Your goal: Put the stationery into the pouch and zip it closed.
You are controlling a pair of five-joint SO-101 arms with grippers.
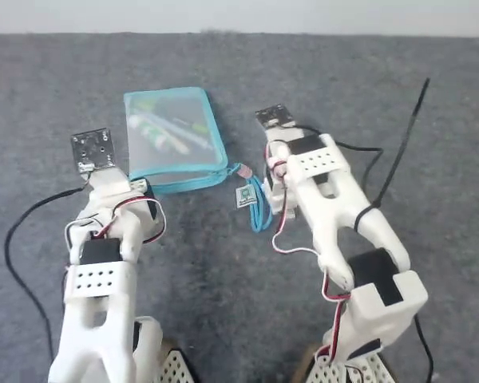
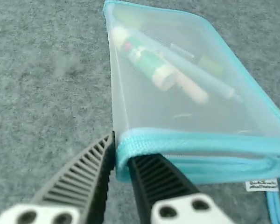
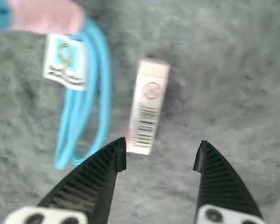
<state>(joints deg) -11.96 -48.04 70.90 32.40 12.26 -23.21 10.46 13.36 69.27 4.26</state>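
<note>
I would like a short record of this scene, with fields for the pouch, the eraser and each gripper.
pouch: flat on the table, stationery inside
left gripper: shut on a pouch corner
eraser: on the table, outside the pouch
right gripper: open, close to the eraser
cord loop: beside the eraser

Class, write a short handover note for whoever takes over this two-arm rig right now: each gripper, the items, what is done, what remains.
Left gripper: shut on a corner of the pouch.
Right gripper: open, above the eraser lying on the carpet beside the blue cord.
Done: pens are inside the pouch.
Left: put the eraser in, then zip. I cannot tell how far the zip is open.
</note>
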